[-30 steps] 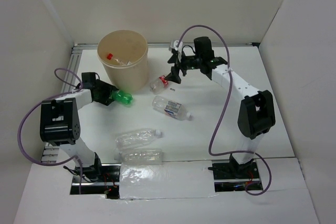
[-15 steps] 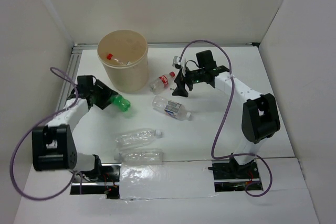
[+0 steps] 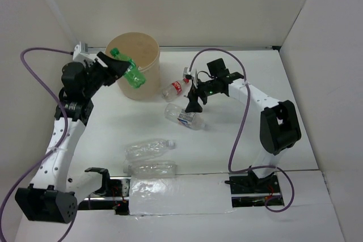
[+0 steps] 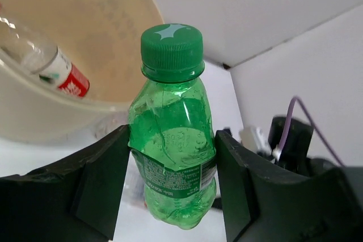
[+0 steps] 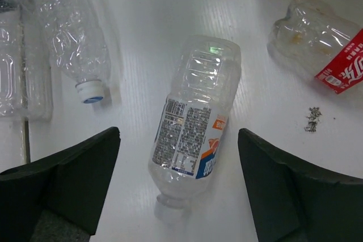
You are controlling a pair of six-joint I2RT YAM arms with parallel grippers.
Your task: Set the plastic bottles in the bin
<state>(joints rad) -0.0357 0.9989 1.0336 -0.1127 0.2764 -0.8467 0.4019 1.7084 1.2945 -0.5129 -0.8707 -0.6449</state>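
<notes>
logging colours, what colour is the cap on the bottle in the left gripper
Green cap, like the bottle; clearest in the left wrist view.

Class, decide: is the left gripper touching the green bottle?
Touching. The left wrist view shows the fingers of the left gripper pressed against both sides of the green bottle, with no gap.

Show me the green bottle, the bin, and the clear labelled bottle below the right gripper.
green bottle (image 4: 173, 157), left wrist view, on the middle of its body.
bin (image 3: 142, 92), top external view, on its outer wall.
clear labelled bottle (image 5: 190, 134), right wrist view, on its printed label.
</notes>
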